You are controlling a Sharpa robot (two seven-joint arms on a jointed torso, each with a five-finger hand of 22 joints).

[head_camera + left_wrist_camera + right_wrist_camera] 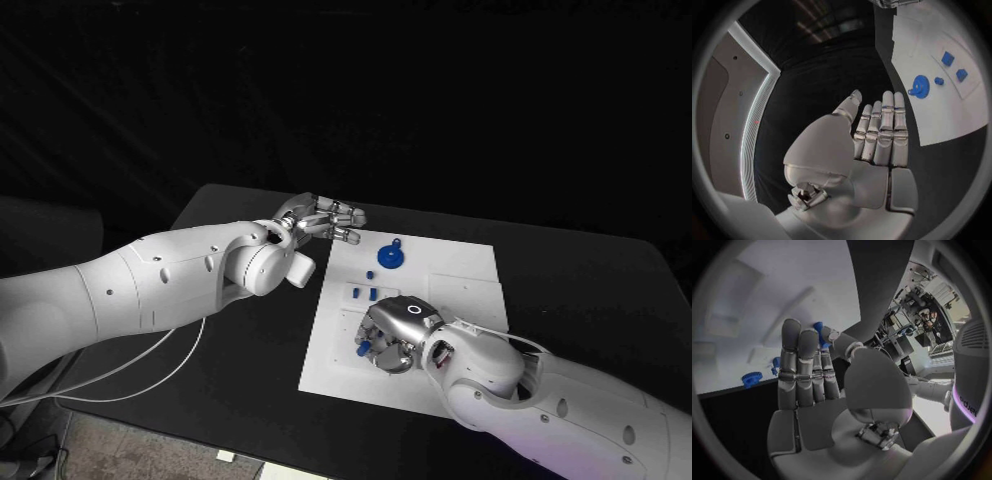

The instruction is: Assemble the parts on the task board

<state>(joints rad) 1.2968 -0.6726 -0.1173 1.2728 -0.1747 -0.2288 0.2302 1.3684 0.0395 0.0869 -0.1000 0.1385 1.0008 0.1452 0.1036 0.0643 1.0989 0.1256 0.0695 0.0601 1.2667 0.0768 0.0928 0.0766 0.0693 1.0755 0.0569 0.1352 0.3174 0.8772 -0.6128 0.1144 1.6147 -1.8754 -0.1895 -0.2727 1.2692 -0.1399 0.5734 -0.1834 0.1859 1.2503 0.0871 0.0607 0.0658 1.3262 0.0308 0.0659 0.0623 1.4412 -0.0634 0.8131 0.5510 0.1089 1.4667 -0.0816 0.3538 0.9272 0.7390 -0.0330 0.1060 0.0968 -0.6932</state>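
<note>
black table (606, 290) under dark surroundings, with the white board (462, 270) lying in the middle. the left hand (320, 217) hovers just off the board's far left corner, over the table, fingers straight and side by side, holding nothing. the right hand (400, 335) is low over the near left part of the board, palm down; in the right wrist view a small blue part (819, 332) sits between the thumb and fingertips (791, 332), so it appears pinched, though the contact itself is hard to make out. a blue gear (391, 256) rests on the far part of the board, with a tiny blue piece (369, 274) beside it and two small blue blocks (364, 293) a little nearer the robot. these four look loose or not yet joined to anything, though it is too small to tell whether any sits in a slot. as a judgement, the assembly is at an early to middle stage: one part is in hand near the board's near left recess, and the gear and small pieces are left to place.
</note>
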